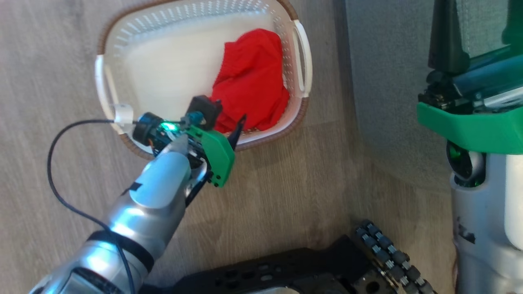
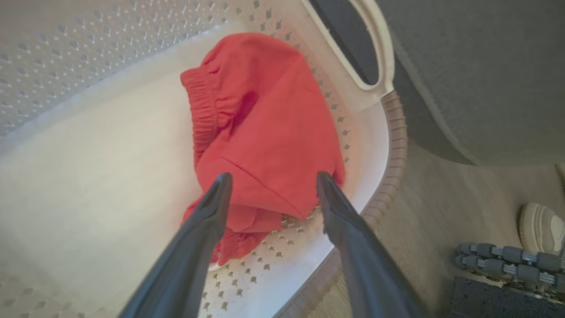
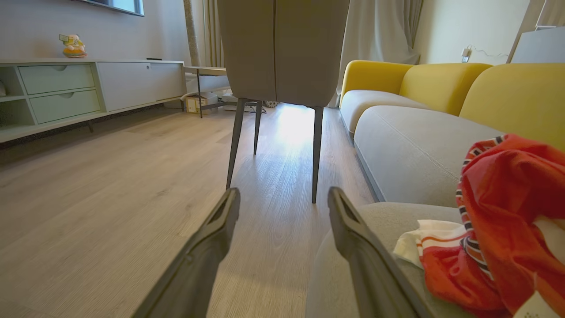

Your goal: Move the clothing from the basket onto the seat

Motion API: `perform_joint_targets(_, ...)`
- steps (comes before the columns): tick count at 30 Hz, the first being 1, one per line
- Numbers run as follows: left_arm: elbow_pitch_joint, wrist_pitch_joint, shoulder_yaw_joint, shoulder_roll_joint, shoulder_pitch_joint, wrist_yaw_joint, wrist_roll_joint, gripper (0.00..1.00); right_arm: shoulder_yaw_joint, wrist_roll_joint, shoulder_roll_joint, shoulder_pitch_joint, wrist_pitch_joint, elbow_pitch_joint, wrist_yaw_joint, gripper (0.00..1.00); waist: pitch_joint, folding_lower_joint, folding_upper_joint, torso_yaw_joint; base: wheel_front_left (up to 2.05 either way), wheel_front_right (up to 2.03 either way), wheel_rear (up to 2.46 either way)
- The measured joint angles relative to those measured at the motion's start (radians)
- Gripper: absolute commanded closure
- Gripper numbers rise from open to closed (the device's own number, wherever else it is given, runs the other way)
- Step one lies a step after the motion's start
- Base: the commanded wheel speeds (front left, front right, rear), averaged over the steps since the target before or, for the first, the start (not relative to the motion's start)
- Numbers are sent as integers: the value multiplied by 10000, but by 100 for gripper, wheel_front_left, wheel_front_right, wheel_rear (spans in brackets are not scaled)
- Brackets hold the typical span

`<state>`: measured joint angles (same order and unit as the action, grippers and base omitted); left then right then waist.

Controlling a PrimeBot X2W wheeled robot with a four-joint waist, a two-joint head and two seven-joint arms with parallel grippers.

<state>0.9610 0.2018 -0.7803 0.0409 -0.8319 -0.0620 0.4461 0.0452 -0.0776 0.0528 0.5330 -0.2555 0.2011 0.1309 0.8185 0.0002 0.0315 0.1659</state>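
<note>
Found the shorts (image 2: 265,132) heaped in the basket (image 2: 88,53), pressed against the wall below the handle on the seat's side. Noted the jersey (image 3: 507,212) lying crumpled on the seat (image 3: 415,150), with striped trim on show. Judged half the job done, with the shorts left to lift.

Left tool (image 2: 271,181): spread wide, clamped on nothing, straddling the lower fold of the shorts. Could not tell whether touching cloth or poised just above it. Right tool (image 3: 284,196): likewise spread apart and empty, held beside the seat's edge, pointing out over the wooden floor (image 3: 110,185) toward a chair (image 3: 282,53).

Handling, as judged: light, thin, limp cloth, with no stiffness to lean on and nothing to break. Likely to sag and trail once raised, so needing a high lift to clear the rim. Apt to slip from a shallow pinch on a single layer. Best hold: the thick doubled fold between the fingertips, or the gathered elastic waistband (image 2: 201,101) higher up the heap. Worth biting deep, yet stopping short of the perforated wall underneath, to avoid dragging the basket up too.
</note>
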Motion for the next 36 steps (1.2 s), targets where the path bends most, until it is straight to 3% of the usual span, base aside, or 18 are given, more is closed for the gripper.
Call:
perform_joint_targets(22,2458,-583,-750,4,-1426,188,1321,0,483,-207,0,179,-13,756,0,0,704,-1,0,903,0,0,0)
perform_joint_targets(23,2562,-598,-796,4,-1479,219,1337,15,483,-207,0,179,-13,771,0,0,721,-1,0,936,0,0,0)
perform_joint_targets(24,2619,-598,-836,10,-1529,228,1337,45,483,-207,0,179,-13,790,2,0,738,-1,0,964,0,0,0)
perform_joint_targets(25,2665,-598,-874,10,-1570,230,1338,61,483,-207,0,179,-13,809,2,0,752,-1,0,987,0,0,0)
perform_joint_targets(26,2706,-598,-897,6,-1600,232,1342,89,483,-207,0,179,-13,821,0,0,767,-1,0,1007,0,0,0)
perform_joint_targets(27,2752,-598,-903,6,-1630,232,1388,89,481,-209,0,179,-13,840,2,0,785,-1,0,1025,0,0,0)
perform_joint_targets(28,2798,-598,-907,6,-1668,249,1450,100,481,-222,0,179,-13,853,0,0,801,-1,0,1041,0,0,0)
perform_joint_targets(36,2863,-232,-965,8,-1767,242,1544,100,414,-307,0,178,-13,851,0,0,787,-1,0,1034,0,0,0)
